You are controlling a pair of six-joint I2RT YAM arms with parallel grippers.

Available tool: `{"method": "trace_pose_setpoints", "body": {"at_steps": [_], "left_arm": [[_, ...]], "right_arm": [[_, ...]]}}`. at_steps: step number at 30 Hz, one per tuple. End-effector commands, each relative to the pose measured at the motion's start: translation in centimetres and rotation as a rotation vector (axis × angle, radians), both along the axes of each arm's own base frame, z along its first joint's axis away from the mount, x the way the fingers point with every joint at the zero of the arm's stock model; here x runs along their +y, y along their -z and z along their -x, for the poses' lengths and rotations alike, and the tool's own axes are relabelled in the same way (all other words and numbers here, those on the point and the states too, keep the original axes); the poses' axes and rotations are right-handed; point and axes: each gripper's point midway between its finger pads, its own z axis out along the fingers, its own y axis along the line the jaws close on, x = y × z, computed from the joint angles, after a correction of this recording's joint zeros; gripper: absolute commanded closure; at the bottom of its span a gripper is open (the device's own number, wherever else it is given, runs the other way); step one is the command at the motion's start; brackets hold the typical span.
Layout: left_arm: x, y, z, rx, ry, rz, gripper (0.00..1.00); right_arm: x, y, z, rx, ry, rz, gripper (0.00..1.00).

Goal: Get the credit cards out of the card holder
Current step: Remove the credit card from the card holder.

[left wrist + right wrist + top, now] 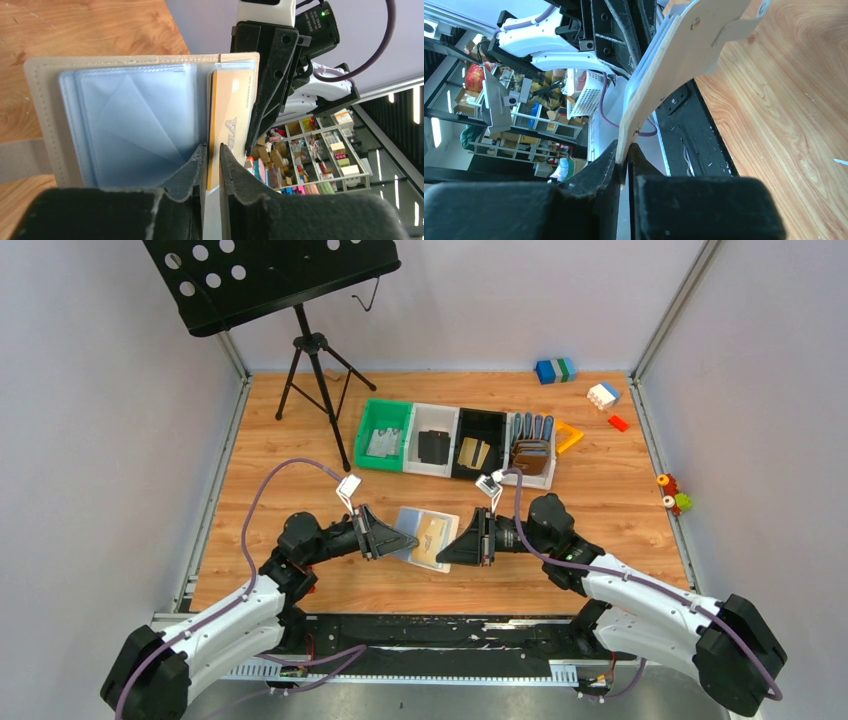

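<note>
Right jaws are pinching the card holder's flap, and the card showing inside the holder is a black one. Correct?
Not quite. The card holder shows a gold card, not a black one; the left wrist view has it sitting in a clear pocket. The rest stands: the right gripper has its jaws pinched on the holder's flap.

A robotics lab is showing itself: pale panels (480,300) are enclosing a wooden table (620,490), and shelves of parts bins (320,155) are standing beyond.

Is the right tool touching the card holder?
Touching. The right wrist view shows the right tool shut on the beige edge of the card holder, with no gap at either finger.
</note>
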Motion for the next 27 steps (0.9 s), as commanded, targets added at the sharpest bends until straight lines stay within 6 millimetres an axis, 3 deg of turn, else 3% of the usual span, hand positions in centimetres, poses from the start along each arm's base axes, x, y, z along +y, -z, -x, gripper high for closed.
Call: {"method": "trace_pose_setpoints", "body": {"at_steps": [1, 6, 10, 17, 27], "left_arm": [[-0.2, -3.7, 1.8, -0.111, 0.09, 0.107, 0.83], [-0.2, -3.2, 1.9, -0.114, 0.094, 0.095, 0.93], [-0.1, -2.6, 1.9, -0.111, 0.094, 0.073, 0.96], [-0.1, -2.1, 2.0, -0.107, 0.099, 0.049, 0.96], [-0.5, -1.7, 2.8, -0.12, 0.174, 0.008, 0.86]], "right_arm": [[0.6, -1.5, -0.9, -0.04, 0.015, -0.038, 0.89], [0.7, -1.3, -1.1, -0.034, 0.021, -0.031, 0.86], [0.6, -1.1, -1.3, -0.032, 0.04, -0.028, 0.86], [0.5, -1.3, -1.3, -0.042, 0.047, -0.029, 1.0], [0.9, -1.0, -1.4, -0.021, 0.024, -0.002, 1.0]]}}
